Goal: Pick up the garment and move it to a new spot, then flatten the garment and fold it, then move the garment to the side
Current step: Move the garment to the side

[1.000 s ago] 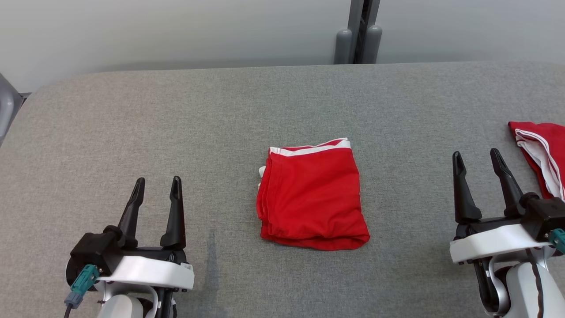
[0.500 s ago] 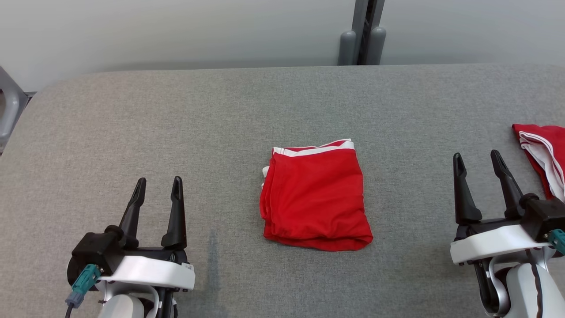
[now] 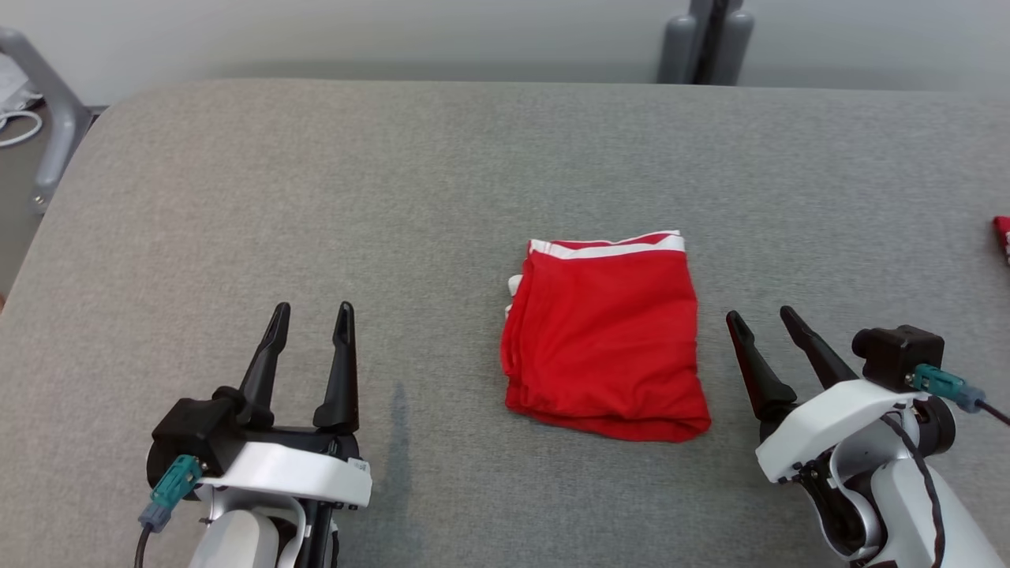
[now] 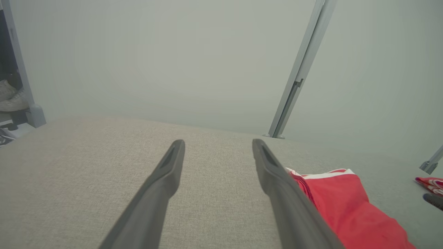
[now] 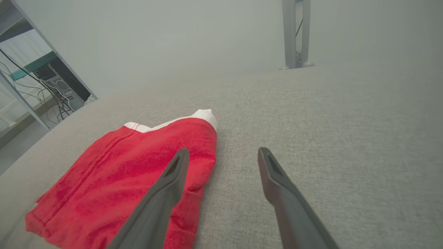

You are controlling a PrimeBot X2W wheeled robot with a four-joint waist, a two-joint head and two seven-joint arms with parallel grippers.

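The garment [image 3: 606,335] is red with a white band and lies folded into a neat rectangle on the grey table [image 3: 316,197]. My right gripper [image 3: 761,315] stands open just right of the garment's right edge, angled toward it, nothing between its fingers. In the right wrist view the garment [image 5: 121,173] spreads to the left, its edge under the left finger [image 5: 162,197]. My left gripper [image 3: 312,308] is open at the lower left, well apart from the cloth. The left wrist view shows the garment [image 4: 346,204] beyond the right finger [image 4: 287,197].
A second piece of red cloth [image 3: 1002,237] lies at the table's far right edge, also visible as red cloth [image 4: 431,183] in the left wrist view. A grey post [image 3: 706,43] stands behind the table. A metal frame leg [image 3: 47,102] is off the left corner.
The head camera has swung left, shifting the whole picture right. My right gripper has moved in toward the garment's right edge and tilted left. The left gripper holds its pose.
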